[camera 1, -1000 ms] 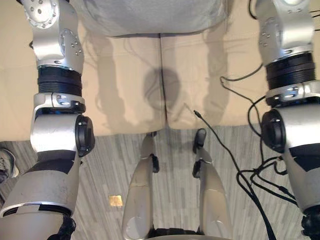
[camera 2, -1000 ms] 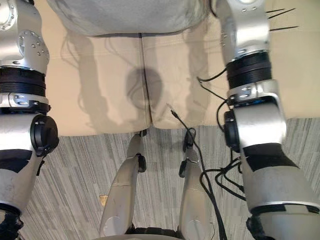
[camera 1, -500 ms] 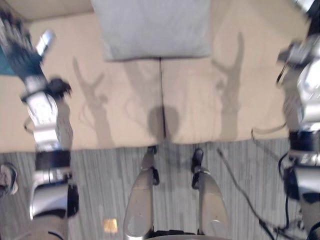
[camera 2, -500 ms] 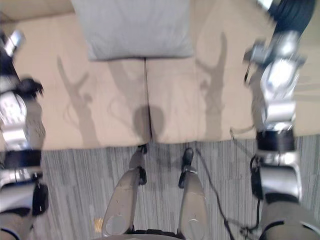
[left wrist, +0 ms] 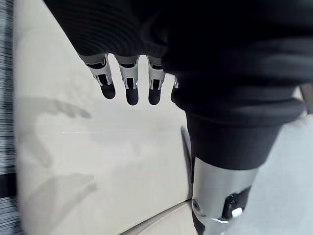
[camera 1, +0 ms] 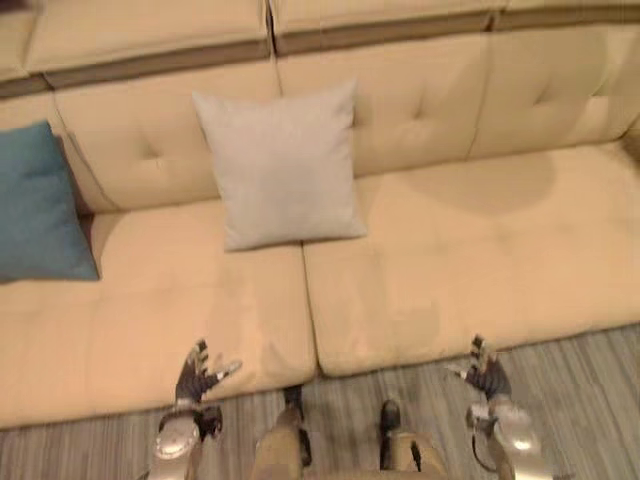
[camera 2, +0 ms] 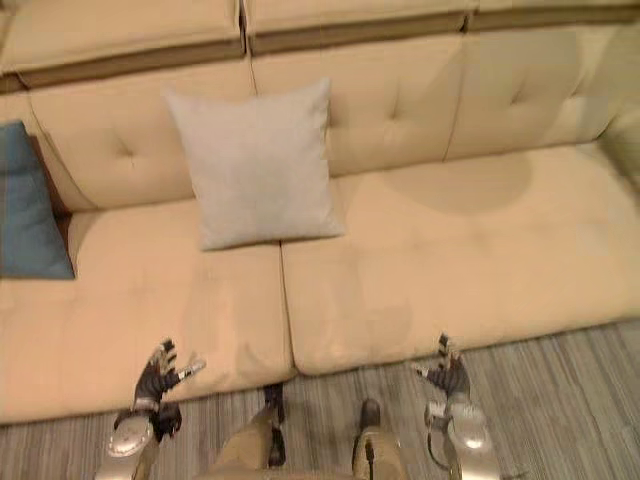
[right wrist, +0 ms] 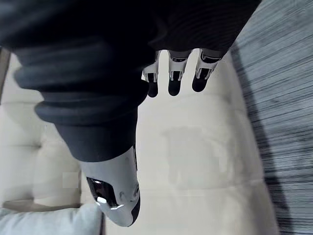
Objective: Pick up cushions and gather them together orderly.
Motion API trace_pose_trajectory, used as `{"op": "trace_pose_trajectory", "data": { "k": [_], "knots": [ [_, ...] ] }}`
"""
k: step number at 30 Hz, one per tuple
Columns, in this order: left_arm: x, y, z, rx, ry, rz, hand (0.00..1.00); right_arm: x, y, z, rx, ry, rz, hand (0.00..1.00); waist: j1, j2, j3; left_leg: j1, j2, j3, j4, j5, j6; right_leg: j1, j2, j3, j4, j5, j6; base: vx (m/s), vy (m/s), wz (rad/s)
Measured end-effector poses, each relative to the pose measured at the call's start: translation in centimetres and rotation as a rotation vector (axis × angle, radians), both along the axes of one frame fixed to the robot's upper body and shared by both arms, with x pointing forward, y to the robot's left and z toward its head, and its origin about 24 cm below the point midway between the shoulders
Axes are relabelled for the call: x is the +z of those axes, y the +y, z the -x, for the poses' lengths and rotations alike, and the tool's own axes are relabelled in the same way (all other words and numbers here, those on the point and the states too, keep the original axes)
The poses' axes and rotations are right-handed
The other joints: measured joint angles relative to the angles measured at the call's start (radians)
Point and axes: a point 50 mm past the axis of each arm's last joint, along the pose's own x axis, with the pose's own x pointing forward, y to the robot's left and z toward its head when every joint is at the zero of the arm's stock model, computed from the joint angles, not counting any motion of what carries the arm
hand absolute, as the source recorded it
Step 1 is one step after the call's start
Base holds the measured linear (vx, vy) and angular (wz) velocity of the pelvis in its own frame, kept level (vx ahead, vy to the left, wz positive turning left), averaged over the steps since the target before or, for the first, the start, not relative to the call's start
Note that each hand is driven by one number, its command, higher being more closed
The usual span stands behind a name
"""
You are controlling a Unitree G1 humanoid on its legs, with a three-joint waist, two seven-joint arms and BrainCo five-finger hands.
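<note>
A grey cushion (camera 1: 280,165) leans upright against the back of the beige sofa (camera 1: 430,270), near the seam between two seat pads. A teal cushion (camera 1: 40,205) leans at the far left end. My left hand (camera 1: 197,373) hovers open, holding nothing, over the front edge of the left seat pad. My right hand (camera 1: 485,372) is open too, holding nothing, at the front edge of the right seat pad. Both hands are well short of the cushions. The left wrist view shows straight fingers (left wrist: 127,83) over bare seat, and the right wrist view shows straight fingers (right wrist: 174,73) likewise.
Grey striped carpet (camera 1: 590,400) runs along the sofa's front. Apart from the cushions, the right seat pad and the tufted backrest (camera 1: 520,90) carry nothing.
The camera has tilted up from the sofa's front edge to the whole sofa. Both arms have pulled back low, with the hands now by the seat's front edge.
</note>
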Motion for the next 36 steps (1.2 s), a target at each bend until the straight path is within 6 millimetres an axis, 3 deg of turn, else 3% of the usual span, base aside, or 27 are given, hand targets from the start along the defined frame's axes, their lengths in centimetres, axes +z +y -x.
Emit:
{"op": "trace_pose_trajectory", "data": {
  "k": [5, 8, 9, 12, 13, 14, 15, 17, 18, 19, 21, 23, 24, 25, 26, 27, 30, 32, 33, 36],
  "knots": [
    [-1.9, -0.3, 2.8, -0.021, 0.142, 0.011, 0.00, -2.3, 0.2, 2.6, 0.046, 0.173, 0.011, 0.00, -0.006, -0.021, -0.030, 0.061, -0.004, 0.028, -0.001, -0.014, 0.005, 0.061, -0.001, 0.039, -0.035, 0.011, 0.004, 0.01, 0.022, -0.17],
    [-2.0, -0.3, 2.9, -0.018, 0.150, 0.010, 0.00, -2.3, 0.6, 1.4, 0.093, 0.169, 0.011, 0.00, 0.000, -0.028, -0.025, 0.072, 0.002, 0.094, 0.000, -0.018, 0.004, 0.042, 0.003, 0.113, -0.061, 0.061, 0.014, -0.01, 0.010, -0.65],
    [-1.8, 0.0, 2.3, -0.024, 0.136, 0.001, 0.00, -2.1, 1.1, 0.1, 0.121, 0.150, 0.010, 0.00, 0.007, -0.033, -0.011, 0.062, 0.008, 0.133, 0.002, -0.017, 0.005, 0.008, 0.007, 0.147, -0.061, 0.080, 0.021, -0.06, 0.007, -0.82],
    [-0.9, 0.8, 0.5, -0.040, 0.090, -0.032, 0.00, -1.9, 2.0, -1.0, 0.162, 0.128, 0.009, 0.00, 0.004, -0.043, -0.005, 0.015, 0.005, 0.143, 0.021, -0.017, 0.023, -0.062, 0.005, 0.168, -0.025, 0.117, 0.042, -0.04, -0.006, -0.44],
    [-0.1, 1.1, -0.6, -0.033, 0.045, -0.045, 0.00, -2.0, 2.2, -1.0, 0.165, 0.132, 0.002, 0.00, 0.003, -0.037, 0.005, -0.011, 0.027, 0.146, 0.050, -0.013, 0.050, -0.088, 0.002, 0.153, 0.030, 0.107, 0.042, -0.03, -0.026, 0.06],
    [0.5, 1.2, -1.5, -0.044, 0.005, -0.057, 0.00, -2.1, 2.5, -0.8, 0.165, 0.137, -0.006, 0.00, -0.001, -0.041, 0.024, -0.007, 0.026, 0.136, 0.072, -0.017, 0.058, -0.130, -0.005, 0.127, 0.265, 0.009, 0.021, -0.06, -0.078, 0.55],
    [0.9, 1.1, -1.9, -0.052, -0.023, -0.063, 0.00, -2.6, 2.8, 0.3, 0.168, 0.169, -0.016, 0.00, -0.009, -0.041, 0.028, -0.003, 0.015, 0.099, 0.098, -0.020, 0.062, -0.136, -0.019, 0.111, 0.519, -0.061, 0.025, -0.03, -0.078, 0.74],
    [0.9, 1.1, -1.7, -0.048, -0.021, -0.064, 0.00, -2.8, 3.1, 0.6, 0.188, 0.184, -0.018, 0.00, -0.012, -0.055, 0.028, -0.004, 0.010, 0.064, 0.122, -0.020, 0.061, -0.092, -0.020, 0.106, 0.638, -0.082, 0.033, -0.06, -0.105, 0.63],
    [0.8, 1.2, -1.4, -0.038, -0.015, -0.068, 0.00, -2.9, 3.4, 0.6, 0.199, 0.185, -0.020, 0.00, -0.001, -0.063, 0.028, -0.012, 0.010, 0.059, 0.132, -0.015, 0.055, -0.067, -0.023, 0.104, 0.632, -0.078, 0.035, -0.15, -0.173, 0.34],
    [0.7, 1.1, -1.3, -0.029, -0.009, -0.065, 0.00, -2.5, 3.4, -0.2, 0.209, 0.166, -0.012, 0.00, 0.011, -0.071, 0.028, -0.040, 0.013, 0.048, 0.153, 0.000, 0.040, -0.036, -0.015, 0.087, 0.550, -0.131, 0.046, -0.24, -0.202, 0.17],
    [0.0, -0.9, -1.1, -0.048, -0.001, -0.015, 0.00, -1.5, 2.6, -1.5, 0.205, 0.115, 0.033, 0.00, 0.049, -0.026, 0.029, -0.110, 0.056, 0.037, 0.148, 0.038, 0.033, -0.018, 0.034, 0.029, 0.398, -0.205, -0.016, -0.29, -0.210, -0.03],
    [-0.3, -1.8, -0.8, -0.059, 0.010, 0.007, 0.00, -1.2, 2.1, -1.9, 0.201, 0.096, 0.053, 0.00, 0.047, 0.006, 0.037, -0.150, 0.072, 0.022, 0.125, 0.025, 0.010, 0.001, 0.056, -0.011, 0.303, -0.242, -0.041, -0.32, -0.187, 0.19],
    [-0.5, -2.5, -0.8, -0.058, 0.011, 0.034, 0.00, -1.1, 1.6, -1.9, 0.181, 0.098, 0.063, 0.00, 0.033, 0.037, 0.055, -0.146, 0.085, 0.006, 0.091, -0.020, -0.038, 0.009, 0.072, -0.044, 0.262, -0.202, -0.058, -0.26, -0.108, 0.39],
    [-0.5, -2.9, -0.8, -0.059, 0.008, 0.044, 0.00, -1.1, 1.3, -1.8, 0.169, 0.101, 0.068, 0.00, 0.033, 0.029, 0.062, -0.141, 0.084, 0.014, 0.091, -0.009, -0.038, 0.009, 0.060, -0.051, 0.244, -0.186, -0.069, -0.29, -0.012, 0.43],
    [-0.7, -3.3, -0.4, -0.069, 0.020, 0.054, 0.00, -1.3, 1.0, -1.1, 0.141, 0.116, 0.064, 0.00, 0.031, 0.015, 0.060, -0.121, 0.048, 0.030, 0.155, -0.013, -0.033, 0.005, 0.029, -0.065, 0.236, -0.171, -0.079, -0.19, 0.011, 0.44],
    [-0.7, -3.4, -0.4, -0.074, 0.019, 0.055, 0.00, -1.4, 0.7, -0.6, 0.123, 0.126, 0.065, 0.00, 0.022, -0.003, 0.052, -0.115, 0.007, 0.043, 0.248, -0.044, -0.006, -0.007, -0.002, -0.077, 0.236, -0.161, -0.078, -0.26, -0.001, 0.47],
    [-0.7, -3.2, -0.4, -0.073, 0.017, 0.051, 0.00, -1.5, 0.6, -0.3, 0.125, 0.136, 0.066, 0.00, 0.015, -0.010, 0.051, -0.095, 0.009, 0.043, 0.421, -0.215, 0.013, -0.022, -0.018, -0.076, 0.195, -0.107, -0.067, -0.15, 0.022, 0.18],
    [-0.9, -3.4, -0.2, -0.071, 0.027, 0.057, 0.00, -1.5, 1.0, -0.4, 0.127, 0.129, 0.056, 0.00, 0.030, -0.009, 0.051, -0.046, 0.012, 0.032, 0.435, -0.280, 0.009, -0.014, -0.016, -0.050, 0.179, -0.083, -0.051, -0.11, 0.125, -0.41],
    [-0.9, -3.4, -0.1, -0.071, 0.027, 0.059, 0.00, -1.6, 1.1, -0.3, 0.129, 0.135, 0.052, 0.00, 0.031, -0.006, 0.051, -0.008, 0.003, 0.030, 0.395, -0.287, 0.019, -0.002, -0.014, -0.028, 0.163, -0.069, -0.037, -0.11, 0.145, -0.45],
    [-0.9, -3.2, 0.1, -0.065, 0.031, 0.052, 0.00, -1.7, 1.4, -0.1, 0.129, 0.135, 0.045, 0.00, 0.025, -0.030, 0.019, 0.042, -0.043, 0.073, 0.279, -0.257, 0.026, 0.012, -0.035, 0.012, 0.078, -0.017, -0.011, -0.12, 0.143, -0.34]
  ]
}}
